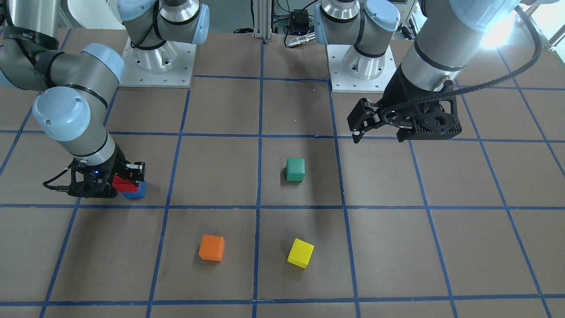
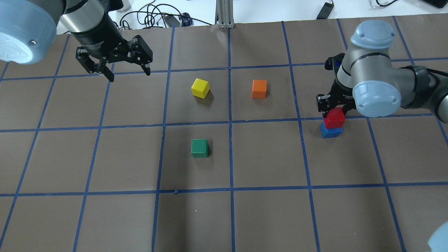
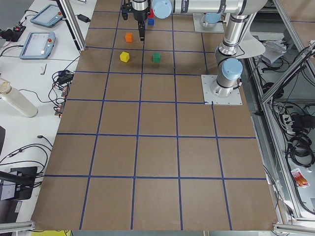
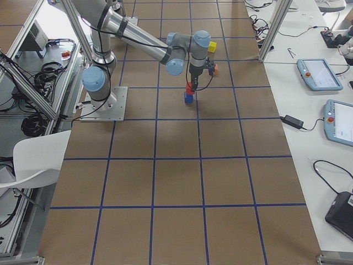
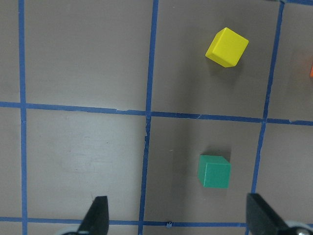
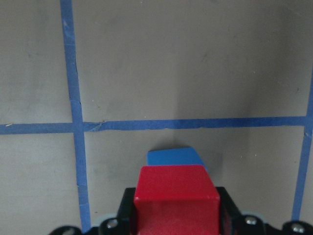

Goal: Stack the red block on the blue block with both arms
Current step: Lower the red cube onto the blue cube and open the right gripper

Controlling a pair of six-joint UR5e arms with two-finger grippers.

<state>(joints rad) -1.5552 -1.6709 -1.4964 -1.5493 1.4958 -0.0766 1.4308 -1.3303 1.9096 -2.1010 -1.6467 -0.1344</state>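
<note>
Brown paper table with a blue tape grid. On the right side, the right gripper is clamped on the red block. The block is held just above the blue block, apparently not yet touching; the grip is likely steadying it before release. The left gripper is spread wide and empty, far left, probably to stay clear.

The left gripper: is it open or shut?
Open. The left gripper has its fingers wide apart in the overhead and wrist views, holding nothing.

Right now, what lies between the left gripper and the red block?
In the overhead view, the yellow block and the orange block lie between the left gripper and the red block.
</note>
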